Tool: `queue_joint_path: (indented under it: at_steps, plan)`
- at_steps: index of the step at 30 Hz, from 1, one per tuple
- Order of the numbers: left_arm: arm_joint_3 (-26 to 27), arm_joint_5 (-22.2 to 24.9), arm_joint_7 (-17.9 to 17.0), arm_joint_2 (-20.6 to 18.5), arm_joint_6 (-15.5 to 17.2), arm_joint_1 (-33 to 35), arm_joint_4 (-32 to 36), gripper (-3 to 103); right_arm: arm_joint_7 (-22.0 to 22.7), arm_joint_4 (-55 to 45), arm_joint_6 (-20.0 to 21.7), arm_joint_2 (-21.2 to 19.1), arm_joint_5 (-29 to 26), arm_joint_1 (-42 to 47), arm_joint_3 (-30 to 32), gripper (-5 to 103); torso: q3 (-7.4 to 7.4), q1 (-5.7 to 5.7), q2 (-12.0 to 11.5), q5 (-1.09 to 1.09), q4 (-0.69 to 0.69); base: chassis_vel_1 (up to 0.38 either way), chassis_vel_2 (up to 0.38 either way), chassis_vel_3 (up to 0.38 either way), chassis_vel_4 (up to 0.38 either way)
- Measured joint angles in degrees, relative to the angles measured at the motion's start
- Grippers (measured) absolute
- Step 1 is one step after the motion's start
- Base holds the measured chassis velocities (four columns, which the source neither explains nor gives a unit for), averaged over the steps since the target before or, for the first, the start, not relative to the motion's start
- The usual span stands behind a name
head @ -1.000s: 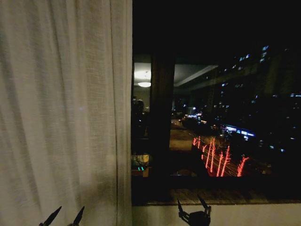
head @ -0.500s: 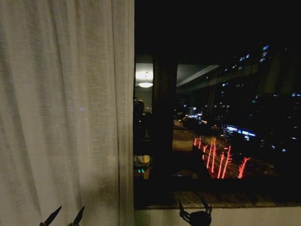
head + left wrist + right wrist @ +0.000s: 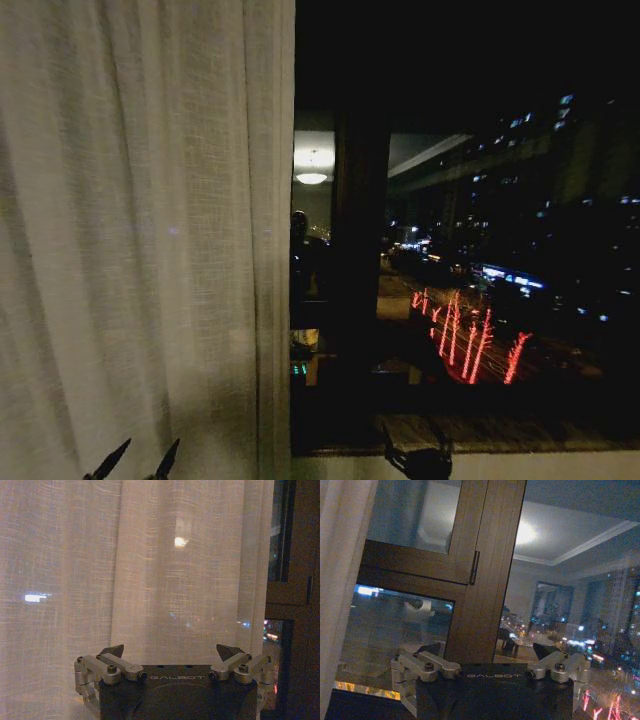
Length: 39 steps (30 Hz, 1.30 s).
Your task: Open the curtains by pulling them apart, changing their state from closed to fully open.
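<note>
Covering: sheer curtain (image 3: 140,240) hangs over the window's left half; the right half is bare dark glass.
Left claw (image 3: 170,652): spread wide, empty, near the fabric, seemingly set to catch it.
Right claw (image 3: 487,652): wide, empty, facing the window frame (image 3: 480,570).
Right wrist view: adds the frame's handle (image 3: 475,567).

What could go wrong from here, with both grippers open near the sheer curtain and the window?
1. The left gripper is open facing the sheer curtain without holding it; closing on thin pleats may catch too little fabric and slip.
2. The right gripper faces the window frame and glass, not fabric; reaching forward risks a knock.
</note>
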<state>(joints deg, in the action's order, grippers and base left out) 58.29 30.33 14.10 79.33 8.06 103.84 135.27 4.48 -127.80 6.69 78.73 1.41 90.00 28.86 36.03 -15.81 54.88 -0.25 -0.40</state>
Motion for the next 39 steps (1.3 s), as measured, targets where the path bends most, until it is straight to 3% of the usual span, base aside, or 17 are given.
queue_joint_path:
  at_steps: [20,27,34,39]
  plan:
    - [-0.3,0.2,0.0,-0.1,-0.6,-0.4,-0.6,100,1.4,0.4,-1.7,0.0,-0.2,-0.2,-0.7,100,0.0,0.01,0.0,0.0,0.01,-0.042,0.008,0.041,-0.004]
    - [-3.7,-1.4,-1.1,-2.0,-0.4,-7.9,-7.2,100,2.2,0.4,-2.2,0.0,0.1,-0.2,-0.8,100,0.0,0.01,0.0,-0.02,-0.03,-0.009,0.004,0.008,-0.005]
    - [-7.7,-3.4,4.5,-4.9,1.7,-12.1,-8.7,100,2.2,-0.5,-2.4,0.0,0.6,0.4,0.1,100,0.0,0.01,0.0,0.01,0.0,0.0,0.0,0.0,0.0]
    - [-11.8,-4.2,3.2,-6.4,3.1,-14.7,-10.5,100,2.2,-0.9,-3.1,0.0,1.4,1.0,0.1,100,0.0,0.01,0.0,-0.02,0.02,0.0,0.0,0.0,0.0]
